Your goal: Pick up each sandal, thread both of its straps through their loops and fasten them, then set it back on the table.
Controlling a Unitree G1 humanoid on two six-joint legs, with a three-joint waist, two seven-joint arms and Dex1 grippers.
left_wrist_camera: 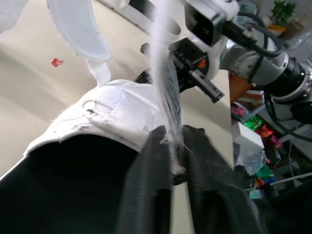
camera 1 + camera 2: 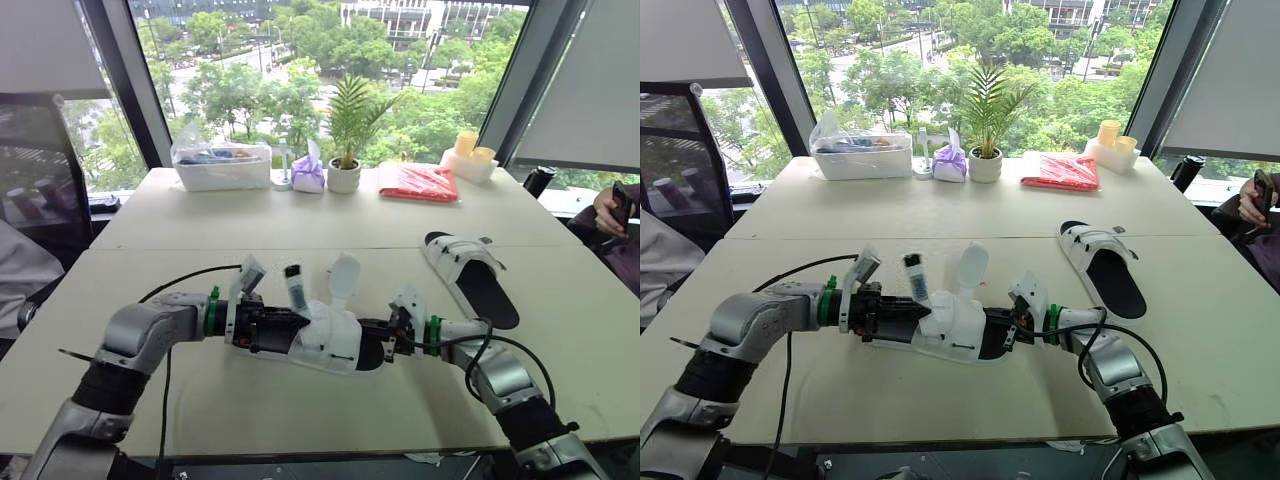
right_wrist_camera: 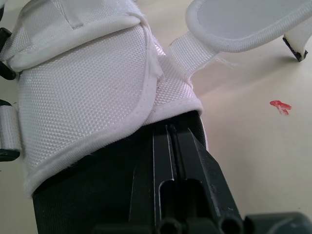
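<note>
One sandal spans the gap between the two sets of jaws, low over the near part of the desk; whether it touches the desk cannot be told. Left jaws: closed at the heel-side end, black fingers pinched on a white strap that rises edge-on from between them. Right jaws: at the opposite end, facing the left jaws, fingers fully shut, tips tucked under the hem of the white mesh upper over the black footbed. They are gripping nothing there, only resting against the footbed. Between the two sets of jaws, a wide flap stands upright and unfastened, and a narrow black-ended strap stands beside it, nearer the left jaws. Small red mark on the desk just beside the right jaws. Second sandal lies flat on the desk beyond the right jaws and to their right, well apart, straps closed over the foot opening.
</note>
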